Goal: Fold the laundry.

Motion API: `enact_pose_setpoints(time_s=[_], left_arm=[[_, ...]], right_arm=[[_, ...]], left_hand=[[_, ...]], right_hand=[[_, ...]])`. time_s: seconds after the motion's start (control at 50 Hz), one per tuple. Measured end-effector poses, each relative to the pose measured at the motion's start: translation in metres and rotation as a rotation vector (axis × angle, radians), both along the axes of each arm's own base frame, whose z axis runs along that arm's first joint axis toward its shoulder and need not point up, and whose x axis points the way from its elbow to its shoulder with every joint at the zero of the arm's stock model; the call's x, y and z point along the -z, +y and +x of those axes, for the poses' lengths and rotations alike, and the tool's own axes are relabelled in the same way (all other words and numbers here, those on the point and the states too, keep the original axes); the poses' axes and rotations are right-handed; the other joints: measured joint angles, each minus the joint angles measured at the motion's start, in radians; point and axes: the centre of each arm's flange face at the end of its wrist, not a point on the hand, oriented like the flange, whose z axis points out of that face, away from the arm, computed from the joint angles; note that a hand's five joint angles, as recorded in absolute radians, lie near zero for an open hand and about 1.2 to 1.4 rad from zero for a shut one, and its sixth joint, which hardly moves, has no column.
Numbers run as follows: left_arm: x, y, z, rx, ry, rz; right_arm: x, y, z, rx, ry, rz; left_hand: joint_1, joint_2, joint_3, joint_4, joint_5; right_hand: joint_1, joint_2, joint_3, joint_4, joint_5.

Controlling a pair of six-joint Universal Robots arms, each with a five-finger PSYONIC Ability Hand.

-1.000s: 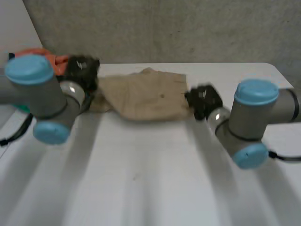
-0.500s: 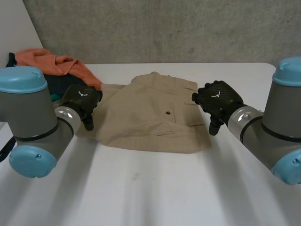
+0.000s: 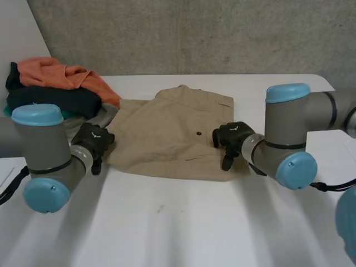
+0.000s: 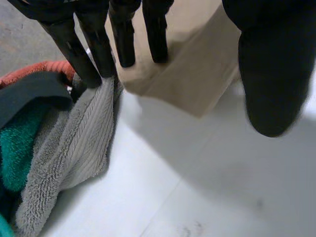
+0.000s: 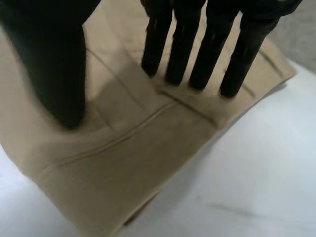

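A pile (image 3: 53, 83) of orange, dark and teal cloth sits at the table's (image 3: 183, 222) far left corner, partly hidden behind my left arm. A grey towel (image 4: 74, 143) spills from it and lies against the shorts' left edge.

My left hand (image 3: 93, 140) is at that edge. In its wrist view the fingers (image 4: 123, 39) are straight and the thumb (image 4: 266, 74) stands wide apart, gripping nothing. Some tips are at the towel, others at the corner of the shorts (image 4: 192, 74). I cannot tell whether they press down.

The tan shorts (image 3: 164, 136) lie folded flat at mid-table, with one dark button (image 3: 198, 133) showing.

My right hand (image 3: 232, 137) is over their right side, close to the near right corner. Its fingers (image 5: 205, 49) are straight with tips on the cloth along a seam. The thumb (image 5: 54, 59) is spread wide, with nothing pinched.
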Motion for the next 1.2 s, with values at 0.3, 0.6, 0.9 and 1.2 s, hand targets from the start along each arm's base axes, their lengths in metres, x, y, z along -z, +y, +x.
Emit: enact_pose_setpoints(time_s=[0.3,0.6,0.9,1.2], left_arm=[[-0.102,-0.015,-0.008,0.019,0.203,-0.263],[-0.351,0.06,0.021,0.039,0.723,-0.713],[-0.372,0.006,0.014,0.019,0.754,-0.785],[-0.167,-0.128,-0.03,-0.009,0.582,-0.495]], right_arm=[[-0.091,0.004,-0.006,0.024,-0.177,-0.253],[-0.3,0.064,-0.035,-0.018,-0.45,-0.752],[-0.322,0.028,-0.027,0.052,-0.626,-0.846],[-0.138,-0.051,0.029,0.167,-0.369,-0.699]], left_hand=[[0.8,0.833,0.823,0.841,0.815],[0.8,0.836,0.826,0.841,0.815],[0.8,0.836,0.826,0.841,0.815],[0.799,0.835,0.826,0.84,0.815]], right_hand=[[0.424,0.457,0.466,0.488,0.477],[0.424,0.467,0.477,0.489,0.485],[0.424,0.467,0.477,0.49,0.486],[0.424,0.467,0.477,0.492,0.486]])
